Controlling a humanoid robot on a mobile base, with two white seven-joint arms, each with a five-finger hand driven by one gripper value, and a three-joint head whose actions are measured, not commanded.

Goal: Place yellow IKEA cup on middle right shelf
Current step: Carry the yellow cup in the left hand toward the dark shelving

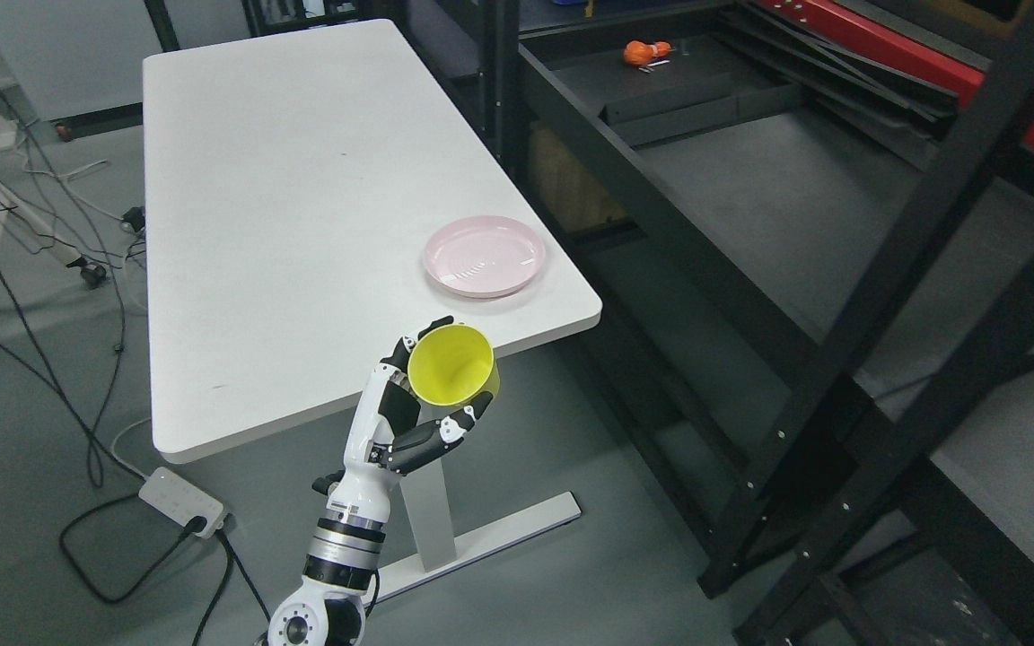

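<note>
- Left hand (409, 408): arm enters from the bottom edge left of the middle and rises toward the near edge of the table; the fingers (445, 432) are curled and clamped on the yellow cup (452, 363), with a thumb or finger running under the cup's lower side and other fingertips showing at its upper left rim
- Yellow cup: held in the air, tilted so that its open mouth faces up toward the camera; it sits at the near right edge of the white table (284, 206), clear of the tabletop as far as can be judged; interior appears empty
- Right hand: not in view
- Surface: white table with rounded corners on a white T-shaped foot (481, 534); grey floor beneath
- Pink plate (484, 256): lies flat on the table near its right front corner, just beyond the cup and apart from it
- Black shelving rack (840, 296): stands to the right of the table, with dark grey shelf boards and black uprights; a slanted upright crosses the right of the view
- Orange object (645, 52): small, lies at the far end of a shelf board; identity cannot be told
- Floor at left: white power strip (183, 501) with black cables (50, 377) trailing across it
</note>
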